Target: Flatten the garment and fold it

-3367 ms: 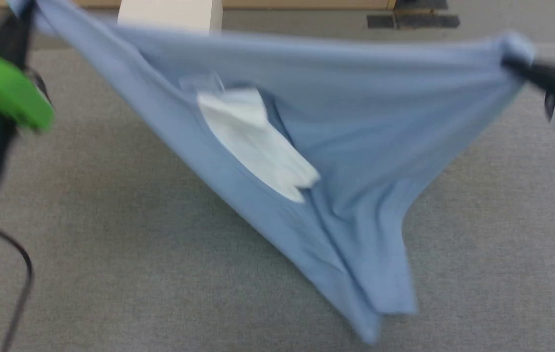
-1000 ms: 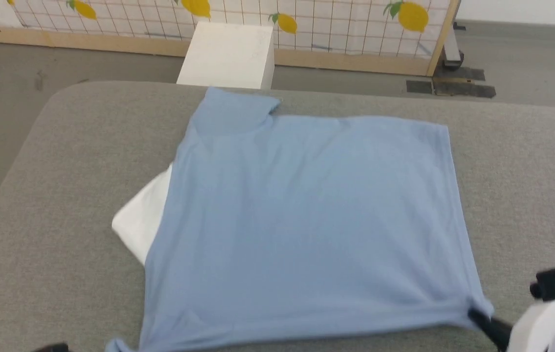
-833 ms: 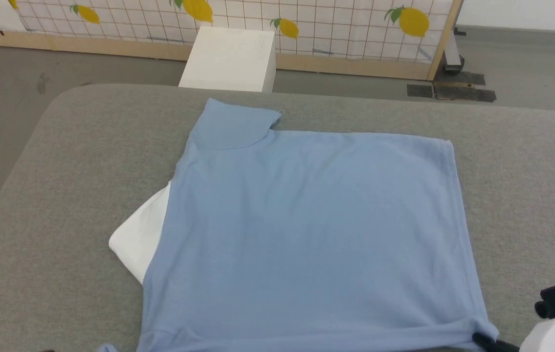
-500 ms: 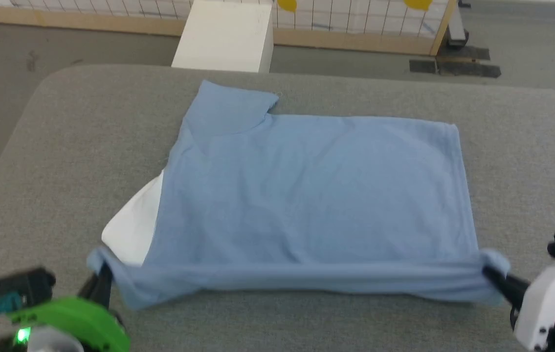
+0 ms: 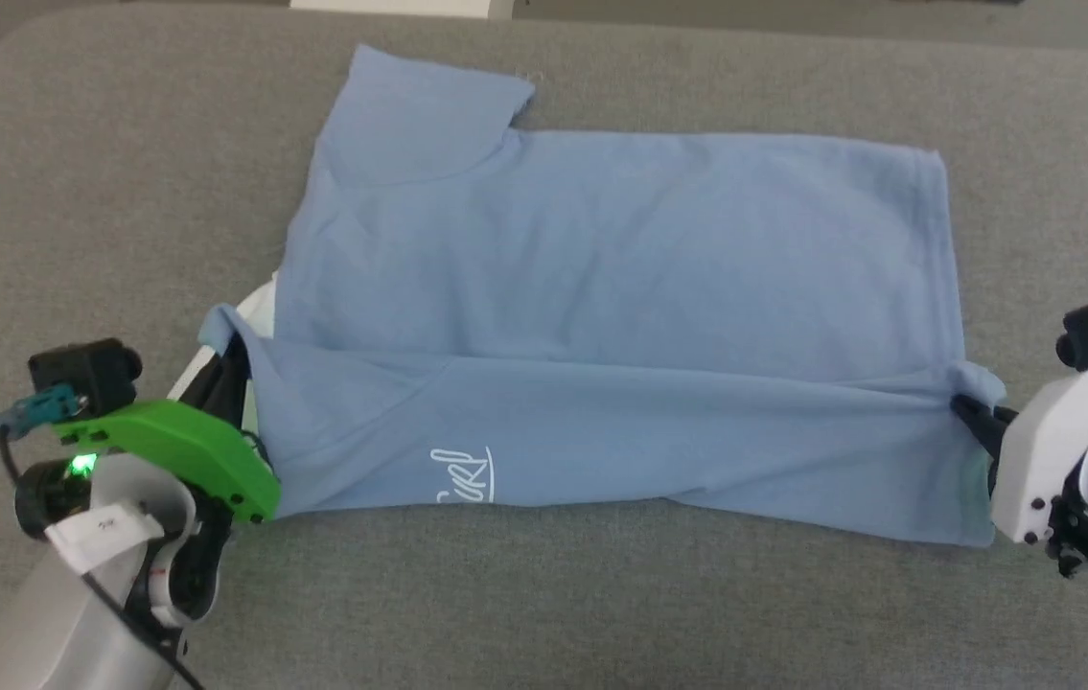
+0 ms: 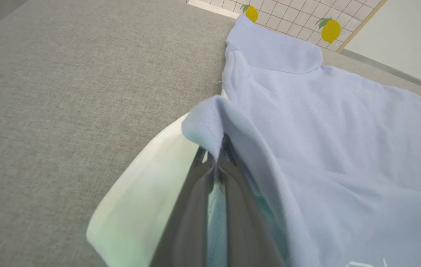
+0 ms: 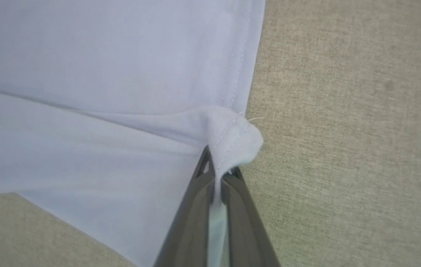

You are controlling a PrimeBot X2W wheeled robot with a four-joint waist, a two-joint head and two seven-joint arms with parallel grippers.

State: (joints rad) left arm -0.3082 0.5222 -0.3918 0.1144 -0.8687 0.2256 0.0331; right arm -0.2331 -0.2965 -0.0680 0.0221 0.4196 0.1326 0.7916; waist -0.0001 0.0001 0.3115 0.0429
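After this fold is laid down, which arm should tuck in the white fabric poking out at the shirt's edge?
Left, probably. The white fabric lies right beside the left tool, shut on a corner of the garment; the right tool pinches the opposite corner, across it.

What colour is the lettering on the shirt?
White lettering, cursive, on the light blue shirt. It shows best in the head view.

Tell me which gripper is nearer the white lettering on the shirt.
Left. The left gripper pinches the garment a short way left of the lettering; the right gripper pinches its far opposite corner.
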